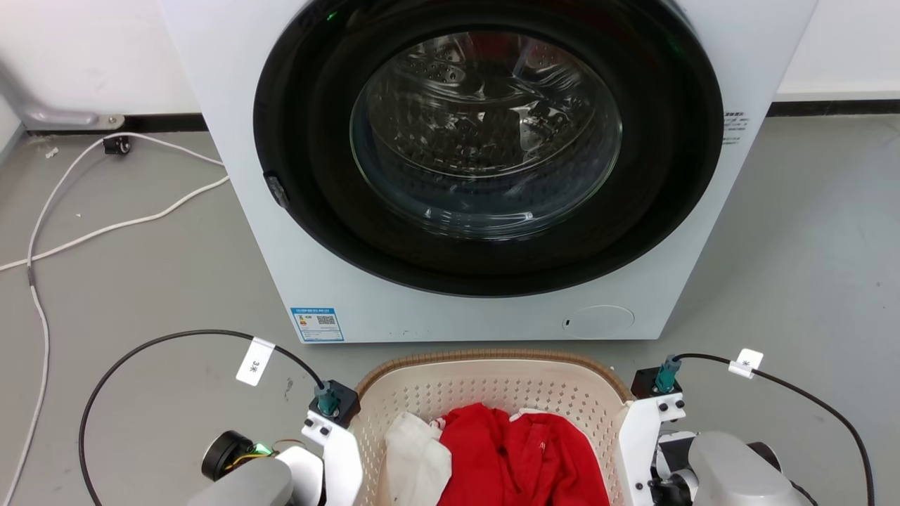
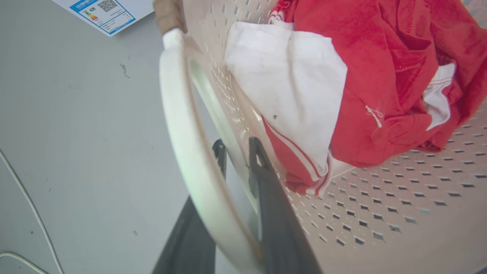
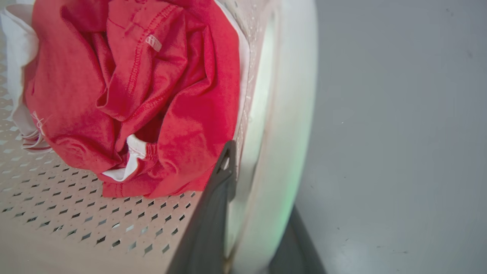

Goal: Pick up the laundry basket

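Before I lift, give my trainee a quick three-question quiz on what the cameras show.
1. True or false: the washing machine door is shut.
2. The left gripper and right gripper each straddle: A) a white side handle of the laundry basket, B) its brown rim, C) a cable.
3. Fill in: the basket holds a red garment and a ____ cloth.
Key: 1 true; 2 A; 3 white.

Cream, diamond-perforated laundry basket (image 1: 492, 390) with a brown woven rim; red garment (image 1: 520, 457) inside, white cloth (image 1: 418, 460) at its nine o'clock.
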Motion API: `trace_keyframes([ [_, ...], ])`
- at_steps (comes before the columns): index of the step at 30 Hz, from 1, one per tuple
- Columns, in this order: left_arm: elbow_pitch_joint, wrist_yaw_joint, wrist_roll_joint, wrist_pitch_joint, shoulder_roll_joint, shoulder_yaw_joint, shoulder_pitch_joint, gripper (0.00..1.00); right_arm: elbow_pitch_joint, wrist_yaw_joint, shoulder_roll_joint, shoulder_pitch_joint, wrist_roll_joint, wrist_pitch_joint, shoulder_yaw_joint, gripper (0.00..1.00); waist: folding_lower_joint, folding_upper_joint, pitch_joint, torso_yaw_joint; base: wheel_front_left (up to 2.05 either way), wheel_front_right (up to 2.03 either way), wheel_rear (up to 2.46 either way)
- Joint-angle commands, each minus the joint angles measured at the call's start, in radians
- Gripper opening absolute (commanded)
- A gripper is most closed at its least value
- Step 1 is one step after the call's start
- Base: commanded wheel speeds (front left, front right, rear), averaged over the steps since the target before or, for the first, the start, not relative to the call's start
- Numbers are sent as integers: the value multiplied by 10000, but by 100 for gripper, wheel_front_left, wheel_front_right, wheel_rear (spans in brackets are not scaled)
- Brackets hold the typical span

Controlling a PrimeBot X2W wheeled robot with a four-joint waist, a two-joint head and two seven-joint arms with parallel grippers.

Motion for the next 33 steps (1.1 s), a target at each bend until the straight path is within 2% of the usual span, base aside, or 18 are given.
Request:
trace_keyframes([
  [1, -6, -110, -34, 188, 347, -265, 248, 0, -102, -20, -277, -60, 39, 41, 116, 0, 3, 0, -91, -47, 0, 0, 0],
  [15, -232, -111, -734, 549, 564, -806, 138, 0, -198, -20, -304, -284, 405, 622, 566, 0, 3, 0, -216, -149, 0, 0, 0],
  [33, -206, -111, -886, 456, 476, -1044, -113, 0, -397, -15, -372, -323, 849, 869, 1046, 0, 3, 0, -305, -207, 0, 0, 0],
])
